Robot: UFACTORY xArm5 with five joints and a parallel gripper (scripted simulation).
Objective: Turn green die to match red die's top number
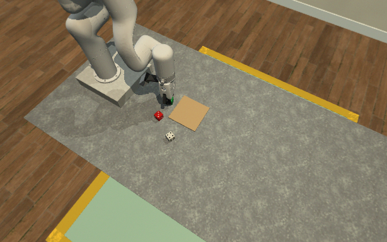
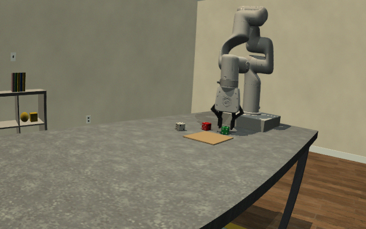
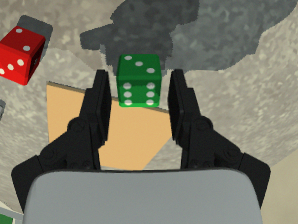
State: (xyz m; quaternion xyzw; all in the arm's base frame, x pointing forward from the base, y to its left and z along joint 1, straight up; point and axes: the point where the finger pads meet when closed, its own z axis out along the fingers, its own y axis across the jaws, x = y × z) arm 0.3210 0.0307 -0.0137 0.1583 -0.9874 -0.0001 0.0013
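Note:
The green die [image 3: 139, 80] lies on the grey table just off the near-robot edge of the tan mat [image 1: 189, 113]. It also shows in the side view [image 2: 225, 130] and as a green speck under the arm [image 1: 171, 101]. My gripper [image 3: 139, 84] points down with one finger on each side of the green die. The fingers are open, with a small gap to the die on both sides. The red die [image 1: 158, 115] lies on the table to the left of the mat, and the wrist view shows it too [image 3: 20, 55].
A white die [image 1: 170, 136] lies on the table in front of the red die, off the mat. The robot base block [image 1: 107, 85] stands close behind the gripper. Yellow tape on the floor runs along the table's far side.

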